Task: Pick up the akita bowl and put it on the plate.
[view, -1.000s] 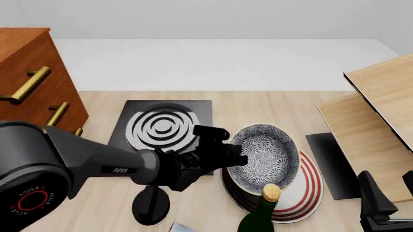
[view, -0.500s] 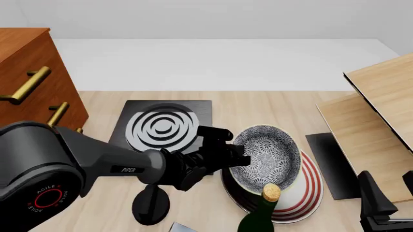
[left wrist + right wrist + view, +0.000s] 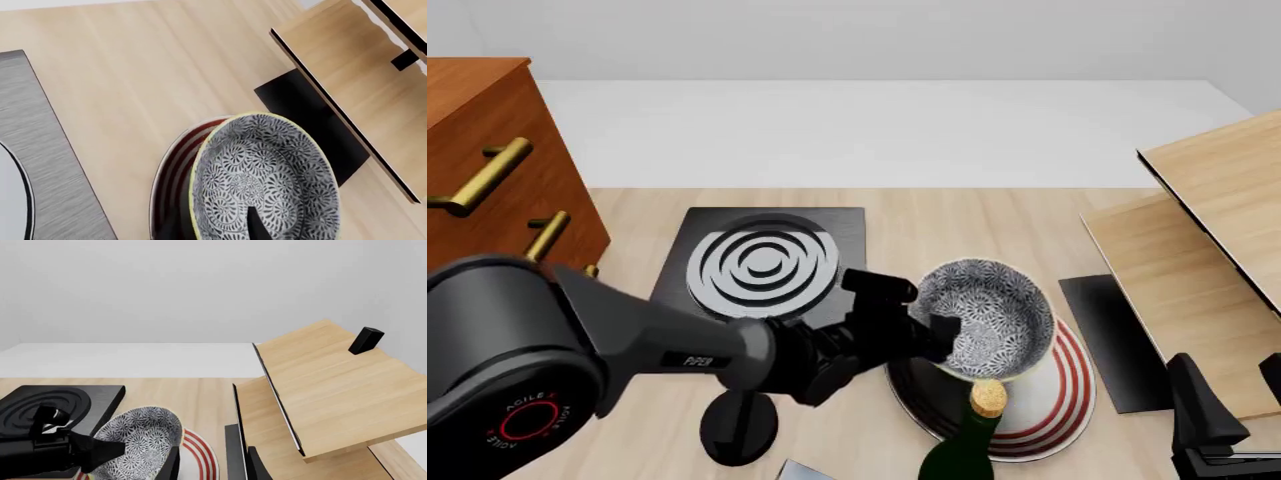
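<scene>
The akita bowl (image 3: 998,312), black-and-white patterned with a pale rim, hangs tilted over the back part of the plate (image 3: 1065,398), a white plate with red rings. My left gripper (image 3: 926,326) is shut on the bowl's left rim, one finger inside and one outside. In the left wrist view the bowl (image 3: 267,175) fills the lower middle with one of my fingers (image 3: 257,227) inside it, and the plate (image 3: 172,175) shows beneath. My right gripper (image 3: 1234,392) stands open at the near right, apart from both. The right wrist view shows bowl (image 3: 143,440) and plate (image 3: 200,455).
A black stove with a ringed burner (image 3: 761,262) lies left of the plate, with a black knob (image 3: 738,425) near the front. A corked green bottle (image 3: 974,440) stands just before the plate. A wooden cabinet (image 3: 494,170) is at left, a wooden rack (image 3: 1201,250) at right.
My left gripper has carried the bowl a little to the right and lower over the plate, and the bowl now sits less steeply tilted. The right arm has not moved.
</scene>
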`<state>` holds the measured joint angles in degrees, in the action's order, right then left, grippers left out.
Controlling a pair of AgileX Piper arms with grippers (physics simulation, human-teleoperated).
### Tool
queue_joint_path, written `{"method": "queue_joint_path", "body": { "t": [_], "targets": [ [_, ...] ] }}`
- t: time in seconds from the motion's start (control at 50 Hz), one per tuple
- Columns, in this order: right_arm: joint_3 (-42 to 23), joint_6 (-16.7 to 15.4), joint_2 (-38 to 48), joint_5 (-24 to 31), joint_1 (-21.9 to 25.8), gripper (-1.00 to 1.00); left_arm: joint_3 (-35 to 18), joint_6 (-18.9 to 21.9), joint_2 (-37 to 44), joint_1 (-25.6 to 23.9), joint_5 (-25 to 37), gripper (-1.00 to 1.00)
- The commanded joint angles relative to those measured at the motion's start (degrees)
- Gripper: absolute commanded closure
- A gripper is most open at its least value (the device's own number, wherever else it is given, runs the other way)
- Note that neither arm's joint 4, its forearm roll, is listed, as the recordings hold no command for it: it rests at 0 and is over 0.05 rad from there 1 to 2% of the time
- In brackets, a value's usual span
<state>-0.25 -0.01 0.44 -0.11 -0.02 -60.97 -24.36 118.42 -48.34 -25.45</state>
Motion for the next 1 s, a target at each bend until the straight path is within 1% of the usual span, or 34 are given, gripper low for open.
{"method": "queue_joint_path", "body": {
  "t": [0.02, 0.22, 0.28, 0.36, 0.4, 0.5, 0.64, 0.66, 0.7, 0.8, 0.86, 0.88, 1.0],
  "targets": [
    [0.0, 0.0, 0.0, 0.0, 0.0, -1.0, 1.6, 0.1, -1.8, -1.0, 0.1, -1.0],
    [0.0, 0.0, 0.0, 0.0, 0.0, -1.0, 2.3, 0.3, -6.9, 0.4, 1.0, -1.0],
    [0.0, 0.0, 0.0, 0.0, 0.0, -1.0, 2.8, 0.2, -9.6, 1.2, 1.1, -1.0],
    [0.0, 0.0, 0.0, 0.0, 0.0, -1.0, 3.3, 0.9, -12.6, 2.0, 1.6, -1.0],
    [0.0, 0.0, 0.0, 0.0, 0.0, -1.0, 3.9, 1.2, -16.8, 2.6, 2.5, -1.0],
    [0.0, 0.0, 0.0, 0.0, 0.0, -1.0, 4.3, 2.0, -21.3, 3.6, 4.0, -1.0],
    [0.0, 0.0, 0.0, 0.0, 0.0, -1.0, 5.2, 2.7, -25.8, 4.5, 5.9, -1.0],
    [0.0, 0.0, 0.0, 0.0, 0.0, -1.0, 5.3, 3.5, -26.6, 4.8, 6.3, -1.0],
    [0.0, 0.0, 0.0, 0.0, 0.0, -1.0, 5.6, 3.4, -27.5, 4.9, 6.6, -1.0],
    [0.0, 0.0, 0.0, 0.0, 0.0, -1.0, 6.8, 4.7, -30.5, 5.7, 7.7, -1.0],
    [0.0, 0.0, 0.0, 0.0, 0.0, -1.0, 7.2, 4.6, -31.9, 6.0, 8.3, -1.0],
    [0.0, 0.0, 0.0, 0.0, 0.0, -1.0, 7.3, 5.5, -32.8, 6.3, 8.8, -1.0],
    [0.0, 0.0, 0.0, 0.0, 0.0, -1.0, 8.6, 6.5, -36.4, 6.7, 10.2, -1.0]
  ]
}}
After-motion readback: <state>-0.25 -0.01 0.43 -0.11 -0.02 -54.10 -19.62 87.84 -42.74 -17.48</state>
